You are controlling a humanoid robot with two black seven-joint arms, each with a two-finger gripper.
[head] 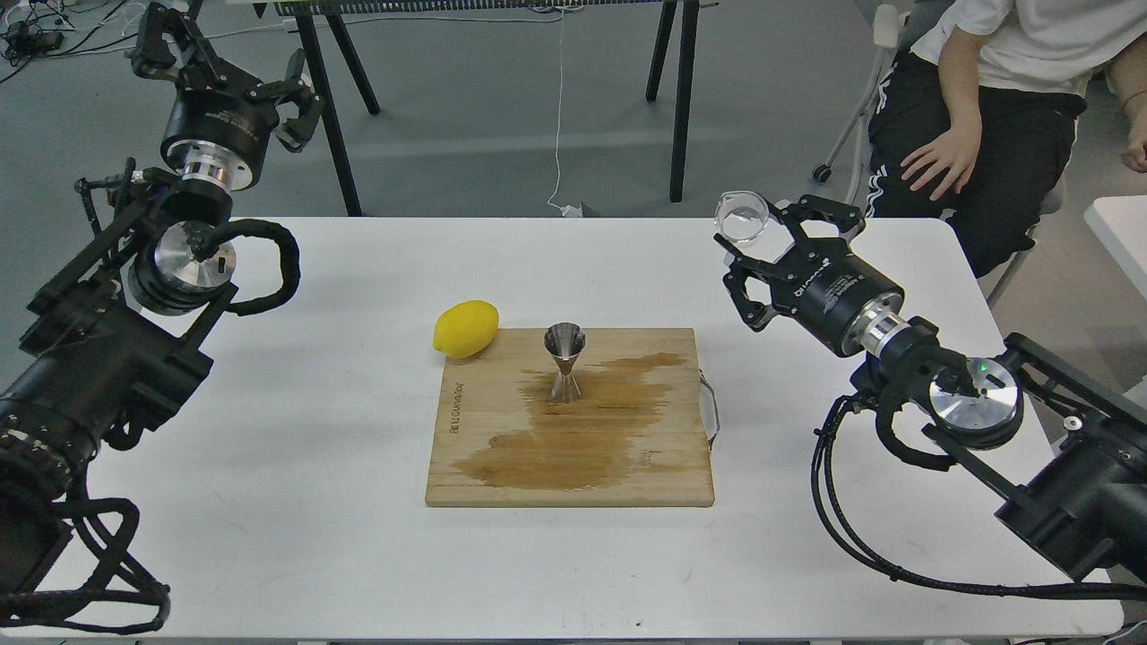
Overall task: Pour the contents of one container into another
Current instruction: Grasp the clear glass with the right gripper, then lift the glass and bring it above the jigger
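Observation:
The steel jigger (564,361) stands upright in the middle of a wooden cutting board (663,479), on a wet brown stain. My right gripper (762,235) hangs above the table's back right, right of the board, shut on the small clear glass cup (742,218). The cup is held up in the air and tilted toward the left. It looks clear; I cannot tell whether it holds any liquid. Over the table's far left corner, my left gripper (219,55) is raised, open and holding nothing.
A yellow lemon (465,329) lies against the board's back left corner. A seated person (986,107) is behind the table's right corner. Black trestle legs (681,98) stand on the floor behind the white table (269,537).

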